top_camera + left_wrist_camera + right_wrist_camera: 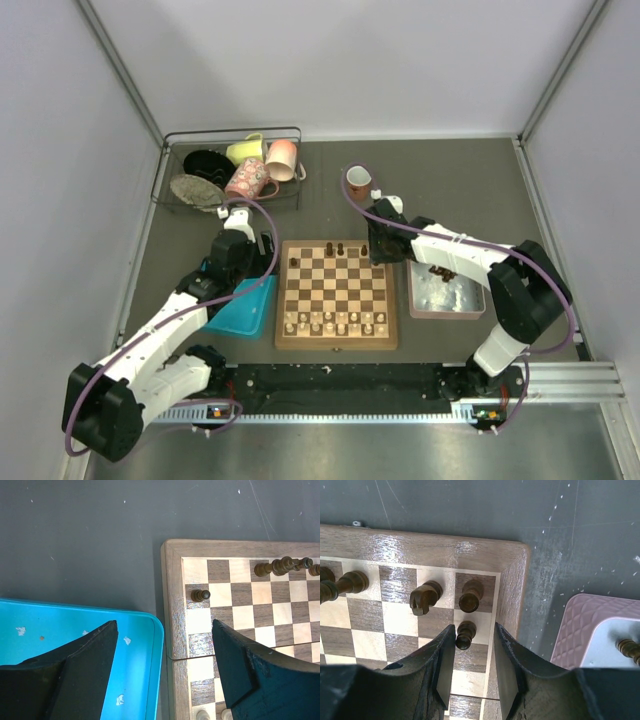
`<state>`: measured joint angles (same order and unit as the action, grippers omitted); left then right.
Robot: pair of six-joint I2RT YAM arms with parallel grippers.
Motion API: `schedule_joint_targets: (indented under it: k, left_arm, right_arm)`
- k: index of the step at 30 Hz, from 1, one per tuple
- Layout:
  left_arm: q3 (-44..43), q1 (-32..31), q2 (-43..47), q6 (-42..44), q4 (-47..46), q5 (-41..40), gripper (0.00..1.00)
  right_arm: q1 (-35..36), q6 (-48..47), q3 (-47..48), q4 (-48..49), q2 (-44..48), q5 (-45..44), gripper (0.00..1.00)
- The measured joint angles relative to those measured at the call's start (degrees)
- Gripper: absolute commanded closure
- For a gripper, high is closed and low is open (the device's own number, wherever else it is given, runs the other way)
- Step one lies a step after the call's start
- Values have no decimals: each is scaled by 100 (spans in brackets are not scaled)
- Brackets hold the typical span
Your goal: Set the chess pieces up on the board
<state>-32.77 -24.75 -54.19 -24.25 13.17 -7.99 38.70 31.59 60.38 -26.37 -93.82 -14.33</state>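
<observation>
Right gripper (474, 631) is held low over the far right corner of the board (440, 545). Its jaws are parted narrowly around a dark pawn (465, 634) standing on the second rank; contact can't be confirmed. A knight (424, 597) and a corner piece (470, 595) are seated just beyond. More dark pieces (437, 271) are seen in the pale tray (445, 312). Left gripper (164, 630) is spread wide and empty over the blue tray (75, 620) edge and the board frame.

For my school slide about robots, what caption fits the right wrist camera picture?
Right gripper, open, flanks a dark pawn near the board corner, beside a knight.
</observation>
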Motion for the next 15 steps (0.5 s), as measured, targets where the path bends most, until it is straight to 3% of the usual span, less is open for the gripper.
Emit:
schedule_joint_targets:
  k: [15]
  left_arm:
    - [0,0,0,17,0,-20,19]
  right_arm:
    - [0,-4,0,-4,0,-111,64]
